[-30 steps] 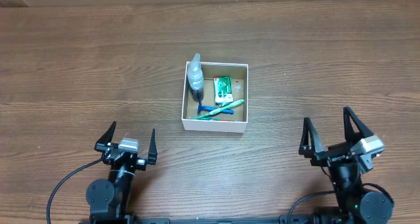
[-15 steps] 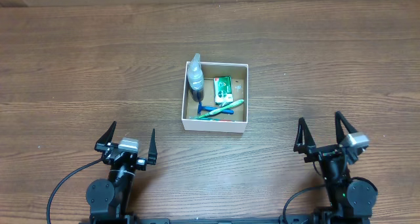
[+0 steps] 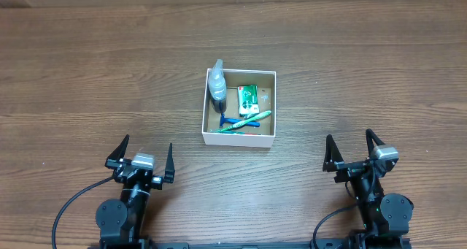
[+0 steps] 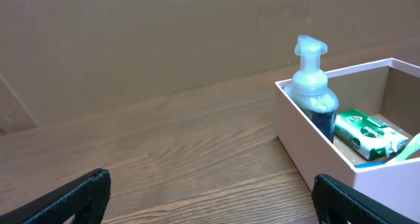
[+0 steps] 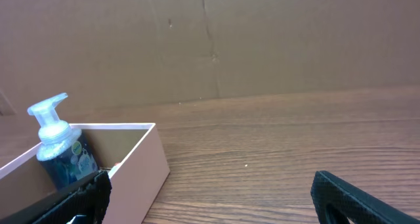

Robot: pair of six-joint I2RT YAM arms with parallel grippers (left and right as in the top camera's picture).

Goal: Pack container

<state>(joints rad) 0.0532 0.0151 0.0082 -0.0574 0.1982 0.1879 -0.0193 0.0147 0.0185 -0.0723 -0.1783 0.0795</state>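
Two grippers, both empty. Left gripper and right gripper have their fingers spread wide with nothing between them, and neither touches anything. Both sit at the 6 o'clock edge of the table, the left toward 7 and the right toward 5, well apart from the box.

The container sits near table centre, roughly 1 o'clock from your left gripper and 11 o'clock from your right. Inside:
- **Pump bottle**: upright in the 10 o'clock corner, against the wall, head above the rim.
- **Green packet**: lies flat toward 12.
- **Green toothbrush** and **blue razor**: lie together along the 6 o'clock wall.

My read is that packing is at or near its end, since no loose toiletries show on the wood. Nothing in view needs picking. If an item remains off-frame, you need a top-down drop into the bare 3 o'clock side, clear of the bottle head. Otherwise keep both arms parked.
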